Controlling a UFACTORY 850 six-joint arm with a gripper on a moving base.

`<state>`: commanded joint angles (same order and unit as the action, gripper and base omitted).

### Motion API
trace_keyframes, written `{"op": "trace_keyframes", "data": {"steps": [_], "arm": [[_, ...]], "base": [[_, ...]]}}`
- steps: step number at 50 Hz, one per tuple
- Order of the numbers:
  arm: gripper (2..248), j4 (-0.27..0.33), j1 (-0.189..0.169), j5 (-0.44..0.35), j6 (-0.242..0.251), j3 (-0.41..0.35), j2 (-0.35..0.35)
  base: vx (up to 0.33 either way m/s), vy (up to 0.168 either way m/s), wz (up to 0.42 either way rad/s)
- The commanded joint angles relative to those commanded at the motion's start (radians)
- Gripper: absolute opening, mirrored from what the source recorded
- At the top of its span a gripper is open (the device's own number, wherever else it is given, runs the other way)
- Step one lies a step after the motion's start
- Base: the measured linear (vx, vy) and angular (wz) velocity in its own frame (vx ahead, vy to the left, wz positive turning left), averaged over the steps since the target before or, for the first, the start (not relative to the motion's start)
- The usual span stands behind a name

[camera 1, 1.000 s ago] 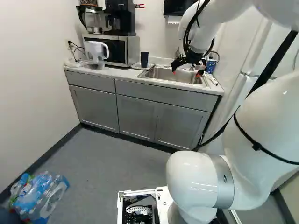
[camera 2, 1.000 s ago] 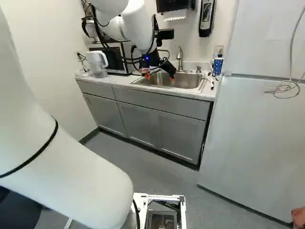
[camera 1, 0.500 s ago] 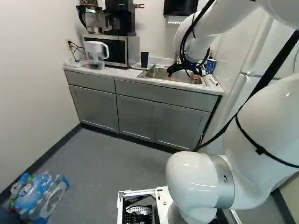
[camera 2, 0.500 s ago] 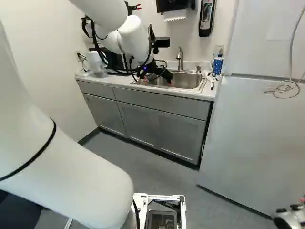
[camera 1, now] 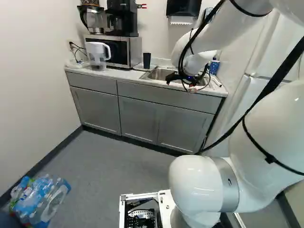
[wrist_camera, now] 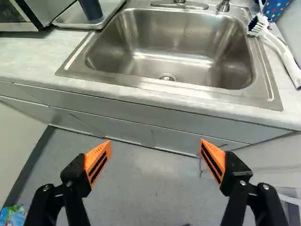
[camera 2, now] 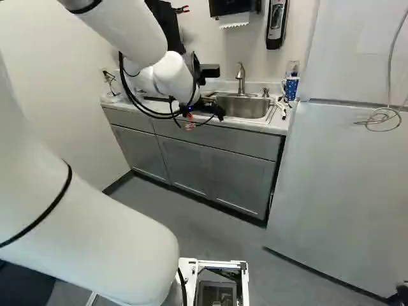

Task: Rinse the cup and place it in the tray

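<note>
My gripper [camera 1: 181,84] is over the front of the counter by the sink in the left base view. In the wrist view the gripper [wrist_camera: 155,147] stands wide open, nothing between its orange pads; the cabinet front and floor show beyond them. A dark cup [wrist_camera: 92,9] stands upright on a silver tray [wrist_camera: 70,20] beside the sink, away from the fingers. The left base view shows the same cup [camera 1: 147,60] between microwave and sink. The steel sink [wrist_camera: 169,47] holds no cup, and its drain is visible.
Ahead of the gripper are the faucet [camera 2: 241,80] and a white brush [wrist_camera: 282,49]. A blue patterned cup [camera 2: 291,87] is at the counter's corner. The microwave [camera 1: 114,50] and pitcher [camera 1: 98,53] stand beyond the tray; a fridge [camera 2: 344,191] is beside the counter.
The arm has drawn back from over the sink to the counter's front edge, with the gripper turning as it moved. The base and the dark cup have stayed where they were.
</note>
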<state>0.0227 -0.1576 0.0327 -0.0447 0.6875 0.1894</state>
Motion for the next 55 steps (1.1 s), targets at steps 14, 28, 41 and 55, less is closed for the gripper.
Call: {"op": "trace_keyframes", "data": {"steps": [14,28,41,55], "arm": [[247,-0.004,0.031,-0.177,0.009,-0.117,0.018],[247,-0.009,0.06,-0.342,0.017,-0.227,0.034],[247,-0.012,0.084,-0.481,0.024,-0.319,0.048],[247,-0.015,0.106,-0.606,0.03,-0.402,0.06]], "base": [[0.0,0.0,0.0],[0.0,0.0,0.0],[0.0,0.0,0.0],[0.0,0.0,0.0]]}}
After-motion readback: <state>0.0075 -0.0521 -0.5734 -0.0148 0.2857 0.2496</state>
